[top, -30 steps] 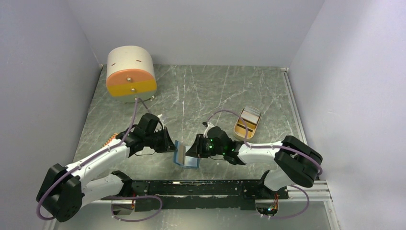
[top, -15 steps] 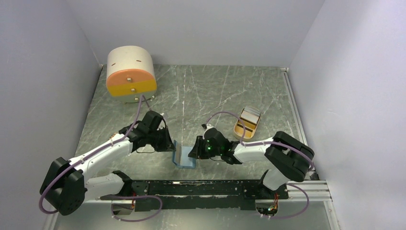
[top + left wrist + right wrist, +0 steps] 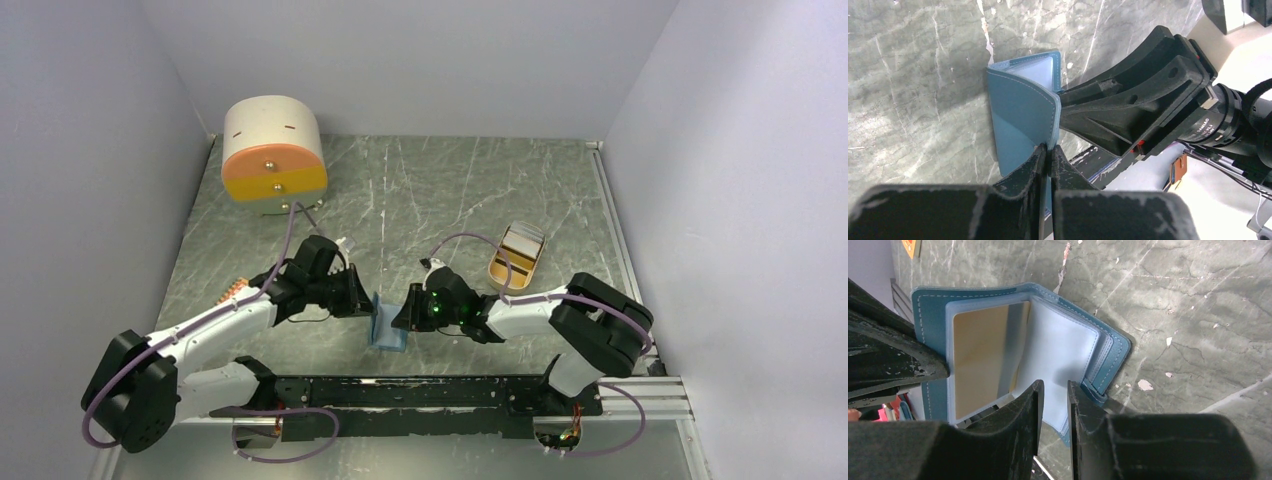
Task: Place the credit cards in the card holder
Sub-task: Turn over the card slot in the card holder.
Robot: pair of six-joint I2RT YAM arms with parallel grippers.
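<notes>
card holder [image 3: 386,325] lies open, left cover held up, at near-centre tabletop [image 3: 450,180], close to front rail [image 3: 420,388]; open room toward far wall. Both arms low, stretched inward. left pincer [image 3: 1049,150] clenched on cover edge. right pincer [image 3: 1054,390]: fingers narrowly apart astride inner leaf, grip unclear. One orange-yellow credit card [image 3: 980,360] sleeved. One tan tray [image 3: 517,257] to right.

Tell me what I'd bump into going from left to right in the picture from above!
Round orange-fronted drawer box → left end effector → card holder → right end effector → tan tray.
</notes>
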